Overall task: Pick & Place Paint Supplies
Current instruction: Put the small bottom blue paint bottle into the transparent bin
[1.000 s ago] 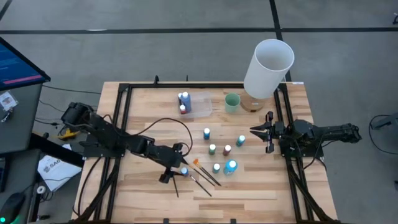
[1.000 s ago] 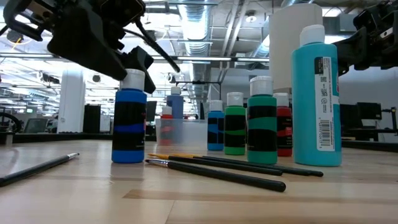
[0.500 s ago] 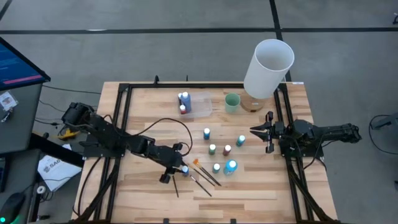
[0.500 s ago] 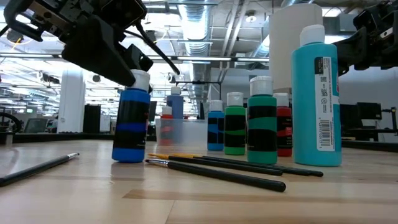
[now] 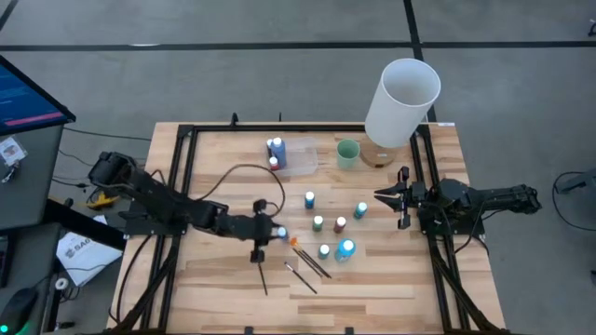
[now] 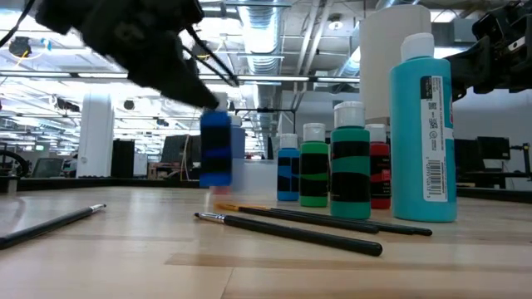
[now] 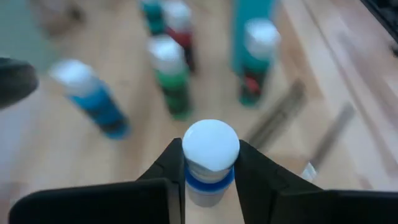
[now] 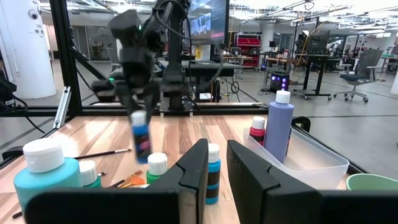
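Paint is the matter at this moment: the left claw (image 7: 210, 180) holds a small blue bottle (image 6: 215, 149) by its neck, just under the pale cap, so the body hangs free and stays upright above the desk (image 5: 372, 279). I judge this grip is chosen so the bottle can be set down standing. A clear tray (image 5: 296, 158) at the far side already holds two bottles, so it is probably the goal. Other bottles (image 5: 324, 224) stand in a loose group near the middle, and thin brushes (image 5: 307, 261) lie flat beside them. The right claw (image 5: 384, 196) waits at the right edge, its fingers only narrowly apart and holding nothing.
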Available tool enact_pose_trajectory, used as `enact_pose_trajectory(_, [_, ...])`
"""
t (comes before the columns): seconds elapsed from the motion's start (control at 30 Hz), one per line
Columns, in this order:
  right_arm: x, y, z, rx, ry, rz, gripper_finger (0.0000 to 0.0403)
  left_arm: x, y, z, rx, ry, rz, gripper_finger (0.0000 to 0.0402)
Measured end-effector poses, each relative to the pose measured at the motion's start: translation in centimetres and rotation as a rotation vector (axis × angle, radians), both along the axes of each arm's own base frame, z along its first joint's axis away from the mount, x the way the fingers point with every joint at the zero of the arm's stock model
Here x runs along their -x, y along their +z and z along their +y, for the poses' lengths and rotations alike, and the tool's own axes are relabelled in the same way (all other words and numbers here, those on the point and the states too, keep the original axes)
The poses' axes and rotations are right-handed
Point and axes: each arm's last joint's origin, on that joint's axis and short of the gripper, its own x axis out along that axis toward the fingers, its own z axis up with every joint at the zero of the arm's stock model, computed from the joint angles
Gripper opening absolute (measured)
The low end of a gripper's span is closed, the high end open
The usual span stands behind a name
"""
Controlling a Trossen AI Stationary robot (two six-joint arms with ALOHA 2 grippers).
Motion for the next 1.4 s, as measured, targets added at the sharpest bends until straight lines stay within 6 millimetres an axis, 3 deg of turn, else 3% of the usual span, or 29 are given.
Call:
enact_pose_trajectory(0.23, [0.0,0.0,0.0,0.000,0.000,0.001,0.0054,2.4,5.9,2.6,-0.123,0.200,-0.227,0.0069])
enact_pose_trajectory(0.4, [0.0,0.0,0.0,0.000,0.000,0.000,0.0054,4.9,9.8,6.5,-0.239,0.309,-0.339,0.0069])
enact_pose_trajectory(0.63, [0.0,0.0,0.0,0.000,0.000,0.000,0.0054,7.7,12.4,12.4,-0.360,0.441,-0.402,0.0069])
enact_pose_trajectory(0.8, [0.0,0.0,0.0,0.000,0.000,0.000,0.0054,8.6,11.9,17.1,-0.343,0.436,-0.380,0.0069])
enact_pose_trajectory(1.07, [0.0,0.0,0.0,0.000,0.000,0.000,0.0054,9.0,9.2,24.0,-0.226,0.348,-0.346,0.0071])
enact_pose_trajectory(1.27, [0.0,0.0,0.0,0.000,0.000,0.000,0.0054,8.6,6.8,27.0,-0.150,0.262,-0.328,0.0071])
enact_pose_trajectory(1.4, [0.0,0.0,0.0,0.000,0.000,0.000,0.0054,8.0,5.4,27.8,-0.098,0.175,-0.328,0.0070])
